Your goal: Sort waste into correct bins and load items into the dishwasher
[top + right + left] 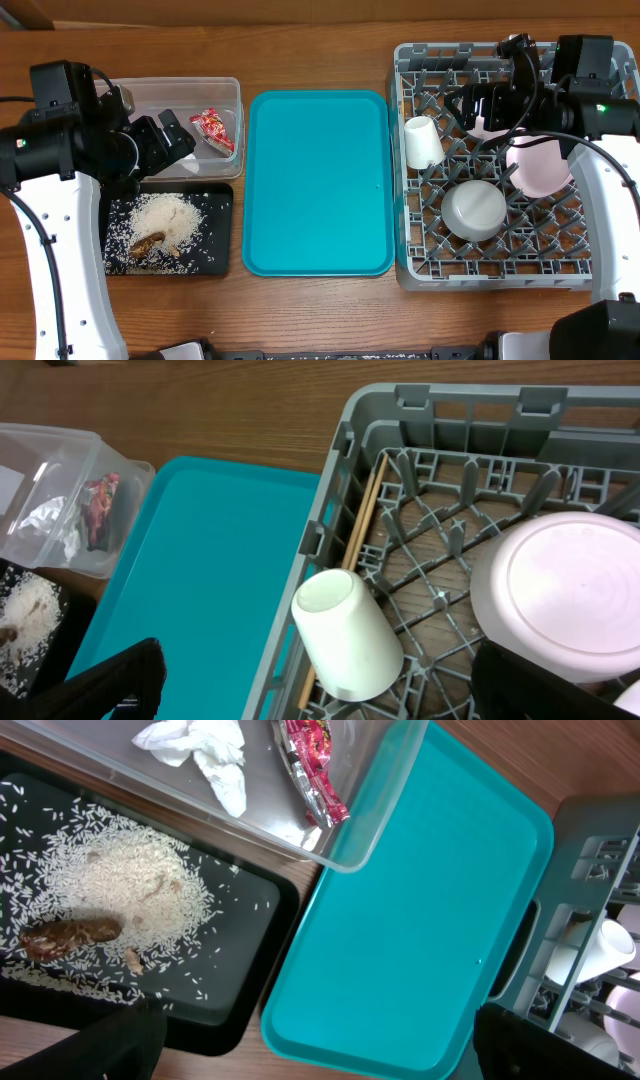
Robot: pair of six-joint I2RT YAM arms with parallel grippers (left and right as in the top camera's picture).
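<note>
The grey dishwasher rack (500, 275) at the right holds a white cup (421, 143) on its side, a grey bowl (474, 209) upside down and a pink bowl (538, 165). My right gripper (470, 105) is open and empty above the rack's far part. In the right wrist view the cup (345, 630) lies between its fingers and below them. My left gripper (175, 140) is open and empty over the near edge of the clear bin (170, 95). The bin holds a red wrapper (214, 130) and white tissue (205, 748). The black tray (215, 265) holds rice (165, 220) and a brown food piece (148, 243).
A teal tray (318, 180) lies bare between the bins and the rack. Wooden chopsticks (362, 510) lie along the rack's left wall. The pink bowl (570, 595) sits to the right of the cup. Bare wood table runs along the far and near edges.
</note>
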